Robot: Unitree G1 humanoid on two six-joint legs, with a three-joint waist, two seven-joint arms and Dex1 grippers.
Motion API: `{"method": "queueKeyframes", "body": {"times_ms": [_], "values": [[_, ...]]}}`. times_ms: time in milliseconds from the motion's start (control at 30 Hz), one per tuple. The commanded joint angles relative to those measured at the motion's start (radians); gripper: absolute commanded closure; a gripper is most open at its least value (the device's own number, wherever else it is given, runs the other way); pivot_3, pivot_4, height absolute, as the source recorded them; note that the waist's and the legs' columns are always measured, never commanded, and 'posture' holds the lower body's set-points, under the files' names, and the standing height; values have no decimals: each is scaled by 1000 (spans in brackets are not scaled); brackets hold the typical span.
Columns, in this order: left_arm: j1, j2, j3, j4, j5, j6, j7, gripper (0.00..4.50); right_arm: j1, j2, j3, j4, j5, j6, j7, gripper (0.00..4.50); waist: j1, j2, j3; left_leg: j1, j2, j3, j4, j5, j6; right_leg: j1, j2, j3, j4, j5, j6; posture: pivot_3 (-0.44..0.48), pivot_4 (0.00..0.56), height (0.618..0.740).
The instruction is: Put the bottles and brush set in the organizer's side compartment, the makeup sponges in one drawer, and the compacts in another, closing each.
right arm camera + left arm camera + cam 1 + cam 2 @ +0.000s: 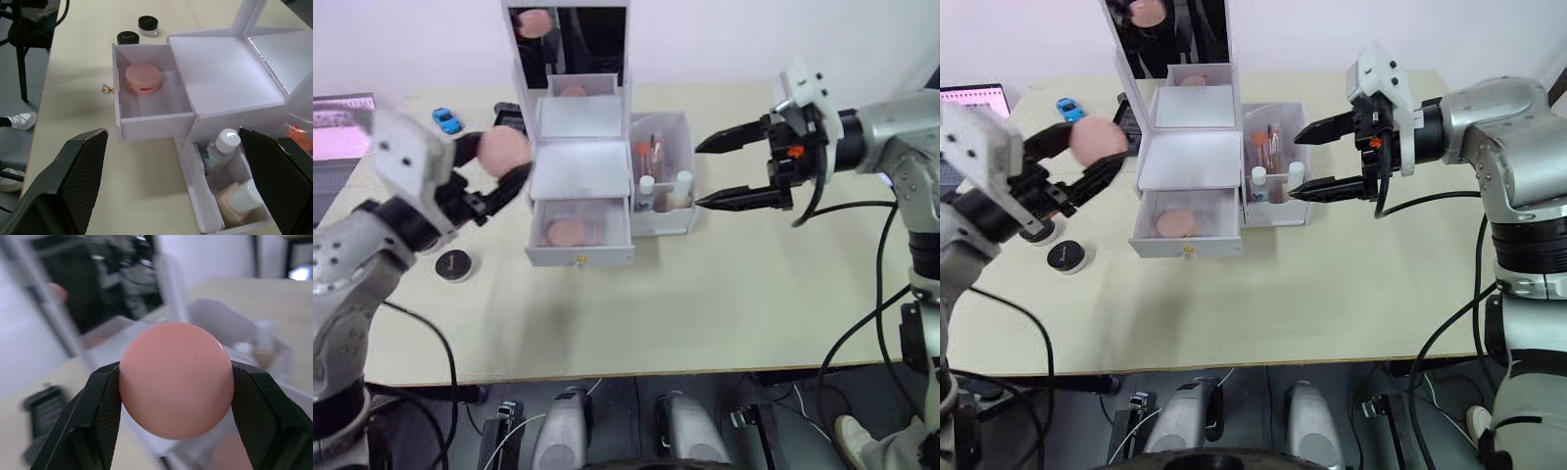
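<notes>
Inside the organizer's (pixel 579 186) pulled-out lower drawer (pixel 146 98) lies one makeup sponge (pixel 143 79). The second makeup sponge (pixel 503 151) is off the table, just left of the organizer, pinched between the two black fingers of the left gripper (pixel 176 404). The side compartment (pixel 677 132), on the organizer's right, holds the brush set (pixel 651 152) at the back and both bottles (pixel 222 147) at the front, the short clear one beside the taller beige one. The right gripper (pixel 720 171) hovers just right of the organizer, fingers spread wide and holding nothing. Two compacts (pixel 128 37) rest on the table (pixel 705 294) left of the organizer, near its drawer front.
</notes>
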Motion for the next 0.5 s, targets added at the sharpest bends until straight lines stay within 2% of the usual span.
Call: {"method": "queueKeyframes", "body": {"times_ms": [33, 100, 333, 500], "values": [[-76, 26, -75, 34, -20, 31, -58, 1845, 11, -45, -59, -39, 13, 0, 1, 0, -1, 0, 0, 0, 0, 0, 0, 0, 0, 0, 0, 0, 0, 0, 0, 0, 150, 740], [-119, 28, -125, 59, -45, 84, -79, 1845, 32, -66, -80, -58, 25, 7, -3, 0, -1, 0, 0, 0, 0, -1, 0, 0, 0, 0, 1, 0, 1, 0, 0, 0, 150, 740], [-215, 68, -293, 139, -7, 158, -172, 1845, 71, -100, -174, -149, 109, 80, -50, 0, -1, 0, 0, 0, 0, -1, 0, 0, 0, 0, 1, 0, 1, 0, 1, 0, 150, 740], [-272, 25, -359, 211, 42, 158, -183, 1845, 108, -117, -214, -216, 143, 126, -108, 0, 1, 0, 0, 0, 0, -1, 0, 0, 0, 0, 1, 0, 1, 0, 1, 0, 150, 740]]}}
